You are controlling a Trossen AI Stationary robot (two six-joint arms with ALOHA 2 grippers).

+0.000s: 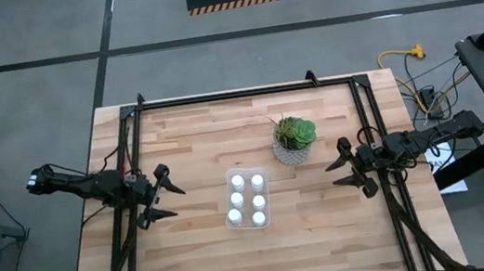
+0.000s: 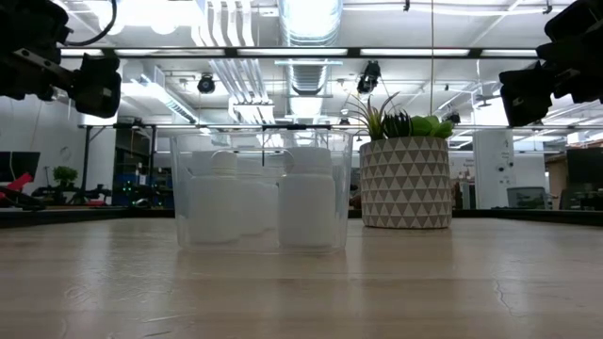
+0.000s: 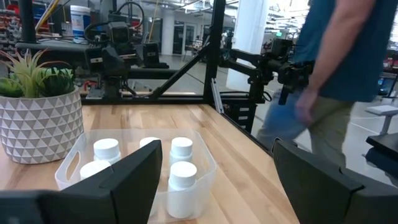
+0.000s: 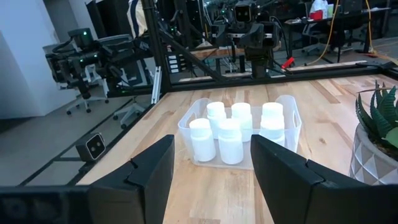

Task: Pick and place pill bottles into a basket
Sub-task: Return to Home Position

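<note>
Several white pill bottles (image 1: pixel 247 202) stand upright inside the clear plastic basket (image 1: pixel 228 177) at the middle of the table; they also show in the low view (image 2: pixel 306 207), the left wrist view (image 3: pixel 182 186) and the right wrist view (image 4: pixel 230 140). My left gripper (image 1: pixel 171 197) is open and empty, to the basket's left, above the table. My right gripper (image 1: pixel 342 171) is open and empty, to the basket's right, beside the plant.
A grey patterned pot with a green succulent (image 1: pixel 295 140) stands just right of and behind the basket. Black frame rails (image 1: pixel 246 91) run along the table's far, left and right sides. A person (image 3: pixel 336 68) stands beyond the table's edge in the left wrist view.
</note>
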